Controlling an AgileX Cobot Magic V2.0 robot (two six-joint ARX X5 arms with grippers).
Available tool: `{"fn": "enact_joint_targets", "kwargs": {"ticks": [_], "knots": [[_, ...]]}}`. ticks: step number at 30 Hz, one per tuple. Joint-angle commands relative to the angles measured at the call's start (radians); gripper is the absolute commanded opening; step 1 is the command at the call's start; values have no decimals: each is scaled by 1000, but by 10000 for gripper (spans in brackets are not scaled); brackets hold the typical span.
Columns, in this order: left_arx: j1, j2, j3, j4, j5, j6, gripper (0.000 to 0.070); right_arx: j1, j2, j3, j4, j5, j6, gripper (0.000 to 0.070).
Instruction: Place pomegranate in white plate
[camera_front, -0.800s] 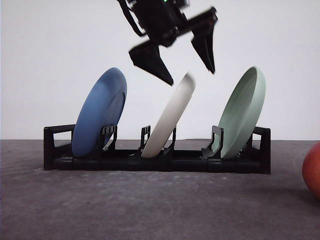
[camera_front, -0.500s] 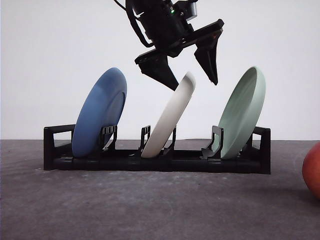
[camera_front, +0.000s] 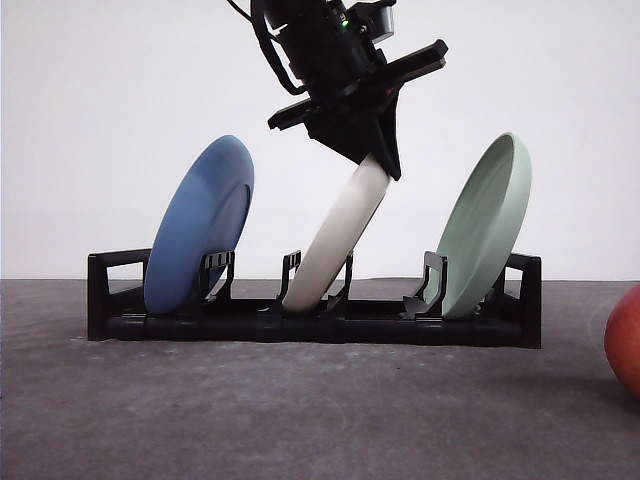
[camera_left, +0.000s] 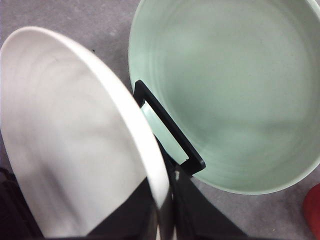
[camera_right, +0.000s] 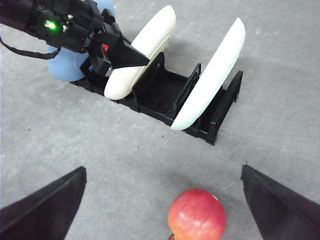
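Observation:
The white plate (camera_front: 335, 240) stands tilted in the middle slot of a black rack (camera_front: 320, 325). My left gripper (camera_front: 375, 165) is shut on its top rim; in the left wrist view the plate (camera_left: 65, 135) runs down between the dark fingers (camera_left: 195, 215). The right wrist view shows the same grip (camera_right: 127, 57) on the plate (camera_right: 145, 47). The red pomegranate (camera_front: 625, 340) rests on the table at the far right, apart from the rack. My right gripper (camera_right: 163, 170) hangs open above the pomegranate (camera_right: 196, 215), not touching it.
A blue plate (camera_front: 200, 225) leans in the rack's left slot and a pale green plate (camera_front: 485, 225) in its right slot, close beside the white one (camera_left: 230, 90). Grey table (camera_front: 300, 420) lies open in front of the rack.
My left gripper came down and right over the white plate, then its open fingers shut on the plate's top rim. The pomegranate has not moved.

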Motion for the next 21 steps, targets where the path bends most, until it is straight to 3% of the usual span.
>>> {"fn": "enact_joint_targets", "kwargs": {"ticks": [1,12,21], "knots": [[-10,-13,28,10,1,6,3,5,6,18,3,0,7,630],[-10,-134,28,-7,1,6,3,5,6,18,3,-1,7,630],[-58,-317,28,-98,2,40,4,5,6,18,4,-3,7,630]]}}
